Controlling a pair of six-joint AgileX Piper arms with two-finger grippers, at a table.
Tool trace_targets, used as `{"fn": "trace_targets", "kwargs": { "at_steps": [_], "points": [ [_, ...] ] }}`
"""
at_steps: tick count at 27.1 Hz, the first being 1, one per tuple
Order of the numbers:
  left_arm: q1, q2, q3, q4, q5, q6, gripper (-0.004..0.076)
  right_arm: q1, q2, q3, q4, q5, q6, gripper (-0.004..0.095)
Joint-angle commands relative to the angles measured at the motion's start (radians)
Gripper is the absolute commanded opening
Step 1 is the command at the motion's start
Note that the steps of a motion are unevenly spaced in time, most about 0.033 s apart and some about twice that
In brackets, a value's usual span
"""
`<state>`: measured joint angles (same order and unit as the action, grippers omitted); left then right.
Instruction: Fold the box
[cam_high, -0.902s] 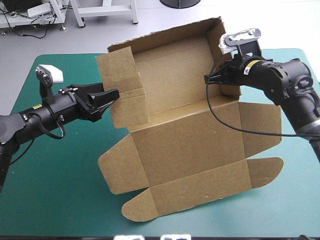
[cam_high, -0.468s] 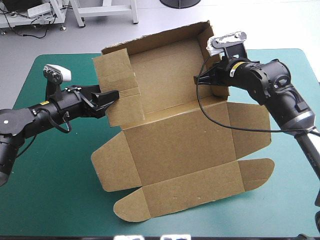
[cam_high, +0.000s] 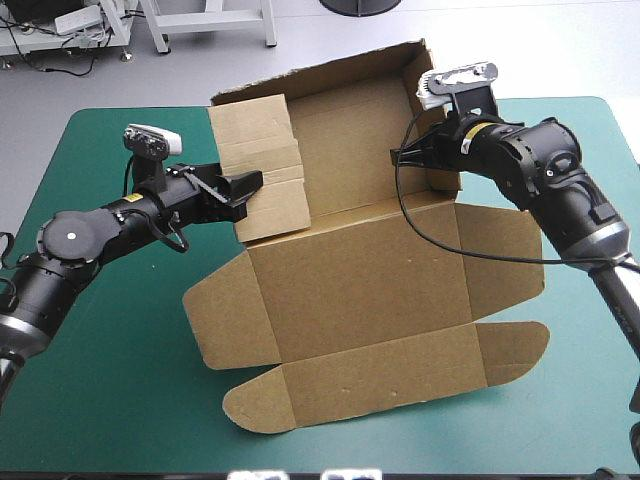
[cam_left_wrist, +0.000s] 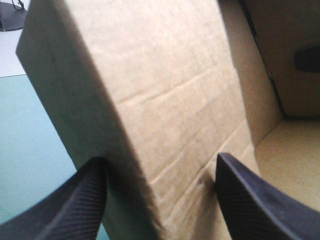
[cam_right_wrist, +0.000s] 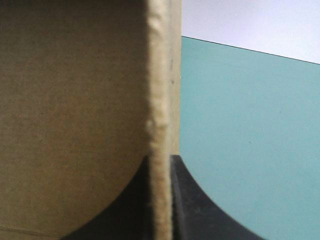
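Observation:
The brown box (cam_high: 355, 285) lies half built on the teal-green cover, its back wall raised and its front panels and flaps flat. My left gripper (cam_high: 250, 186) stands open at the left side flap (cam_high: 262, 165), which is turned inward over the tray. In the left wrist view that flap (cam_left_wrist: 165, 90) fills the space between the spread fingers of the left gripper (cam_left_wrist: 160, 162). My right gripper (cam_high: 399, 157) is shut on the upright right side wall (cam_high: 430, 130). In the right wrist view the board's edge (cam_right_wrist: 160, 100) runs straight into the right gripper (cam_right_wrist: 161, 162).
The table (cam_high: 100, 390) shows bare teal-green cover to the left of the box and in front of it. The box's rounded front flap (cam_high: 260, 410) reaches close to the table's near edge. Its right flap (cam_high: 515, 350) spreads toward the right edge.
My left gripper has moved right and farther in, swinging the left side flap inward. The whole box slid a little left earlier; the right gripper keeps its hold on the right wall.

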<state>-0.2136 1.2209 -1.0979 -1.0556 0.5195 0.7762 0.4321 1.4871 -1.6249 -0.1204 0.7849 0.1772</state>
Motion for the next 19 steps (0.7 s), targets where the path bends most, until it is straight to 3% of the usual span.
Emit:
{"fn": "trace_targets", "kwargs": {
  "at_steps": [1,10,19],
  "points": [
    [-0.044,-0.009,-0.045,-0.016,-0.115,-0.028,0.0438,0.001,-0.031,-0.033,-0.026,-0.082,0.056,-0.0019],
    [-0.083,0.073,-0.09,0.028,-0.177,-0.093,0.0386,0.032,0.015,-0.033,-0.042,-0.084,0.103,-0.0019],
    [-0.09,0.139,-0.166,0.063,-0.188,-0.136,0.0223,0.042,0.062,-0.033,-0.058,-0.072,0.123,-0.0019]
  ]
}}
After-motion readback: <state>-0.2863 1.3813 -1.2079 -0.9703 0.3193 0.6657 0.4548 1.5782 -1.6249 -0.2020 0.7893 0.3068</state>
